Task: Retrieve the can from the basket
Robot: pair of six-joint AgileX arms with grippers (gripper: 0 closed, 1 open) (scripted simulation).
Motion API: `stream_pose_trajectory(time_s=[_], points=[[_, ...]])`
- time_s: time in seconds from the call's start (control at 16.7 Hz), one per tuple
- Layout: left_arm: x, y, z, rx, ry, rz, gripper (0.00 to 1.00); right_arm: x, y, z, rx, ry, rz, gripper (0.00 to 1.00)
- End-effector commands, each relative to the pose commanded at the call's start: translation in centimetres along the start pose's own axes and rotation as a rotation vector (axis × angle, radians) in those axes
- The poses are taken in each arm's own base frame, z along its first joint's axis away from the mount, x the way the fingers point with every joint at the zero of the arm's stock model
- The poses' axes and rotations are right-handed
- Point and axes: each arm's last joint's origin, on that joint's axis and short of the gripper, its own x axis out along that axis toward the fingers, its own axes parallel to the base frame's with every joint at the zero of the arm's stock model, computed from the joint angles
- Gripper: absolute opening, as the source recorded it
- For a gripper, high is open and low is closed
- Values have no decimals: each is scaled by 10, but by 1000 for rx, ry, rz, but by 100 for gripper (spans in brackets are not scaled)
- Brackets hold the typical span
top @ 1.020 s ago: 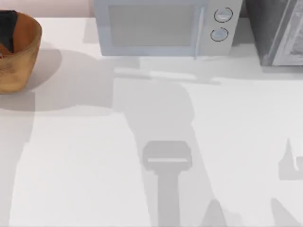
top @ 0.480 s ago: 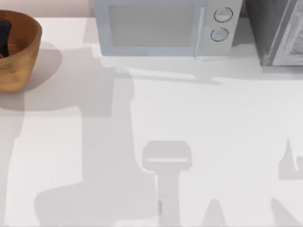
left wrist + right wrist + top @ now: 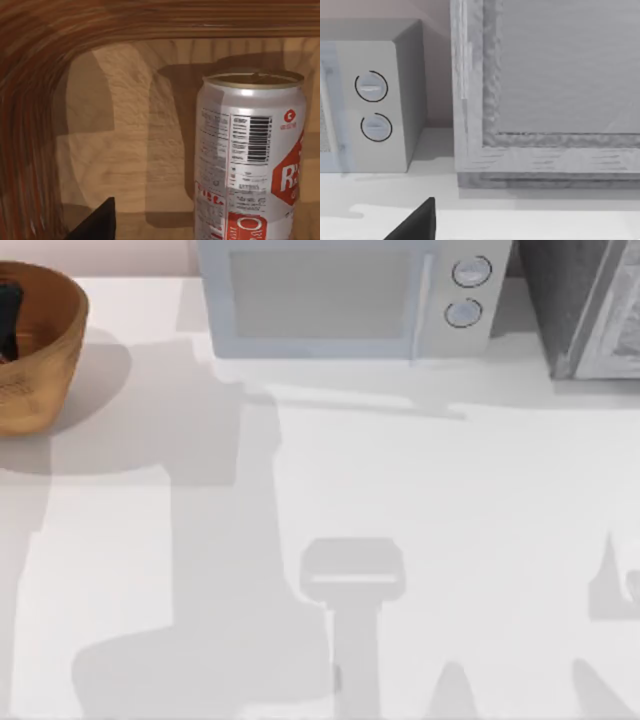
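Near left gripper (image 3: 8,320): inside basket (image 3: 45,350), at the table's far left corner in the top view. Open or closed: cannot tell. Dark gripper part at the edge of the left wrist view, close to the basket wall.

Can (image 3: 247,155): inside basket, just beside left gripper, not touching it in the left wrist view. Nothing between gripper and can. Curved basket wall close around both.

Near right gripper (image 3: 415,225): above table (image 3: 530,220), facing microwave (image 3: 370,100) and grey cabinet (image 3: 545,90), well apart from both. Open or closed: cannot tell.

Count:
- 1 can
- 1 basket
- 1 microwave (image 3: 340,300), with 2 round dials on its front
- 1 grey cabinet (image 3: 590,310), just beside microwave, at the table's far right

Materials and shapes:
- Can: cylinder, glossy white side, red markings, barcode and small print, tan-gold top.
- Basket: round bowl, orange-brown, wood-grain floor, ribbed wall, wider at rim.
- Microwave: box-shaped, pale grey-white, smooth, window in door.
- Cabinet: grey, rough mottled surface, framed front panel.
- Table (image 3: 480,540): flat, white, matt, crossed by grey shadows.
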Motion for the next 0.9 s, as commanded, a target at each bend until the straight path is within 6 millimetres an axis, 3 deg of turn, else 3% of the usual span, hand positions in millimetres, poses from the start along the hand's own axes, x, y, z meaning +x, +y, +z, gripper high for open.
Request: stream_pose_trajectory(time_s=[0.54, 0.84, 0.9], points=[[53, 3, 3, -3, 7, -2, 100, 0, 0, 0, 0, 0, 0, 100], [56, 3, 3, -2, 4, -1, 100, 0, 0, 0, 0, 0, 0, 100], [56, 3, 3, -2, 4, -1, 92, 0, 0, 0, 0, 0, 0, 100]])
